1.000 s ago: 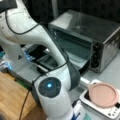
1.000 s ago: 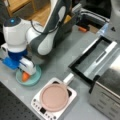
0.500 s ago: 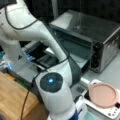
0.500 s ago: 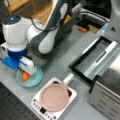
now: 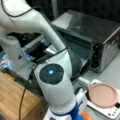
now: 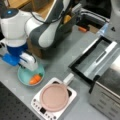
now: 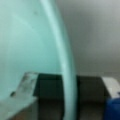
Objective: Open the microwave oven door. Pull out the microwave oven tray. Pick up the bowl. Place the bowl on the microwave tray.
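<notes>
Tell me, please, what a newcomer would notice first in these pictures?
The big white arm fills a front view's left, its gripper down at the rim of the teal bowl. At that view's right the microwave oven door lies open. A pink plate sits on a white appliance at the bottom.

Hidden and cut-off parts around the bowl

In the wrist view the bowl [image 7: 32, 45] runs off the top and left edges, its rim crossing the end effector [image 7: 67, 96]. In a front view the arm hides most of the bowl [image 5: 88, 115]; the microwave oven [image 6: 107, 92] is cut by the right edge.
</notes>
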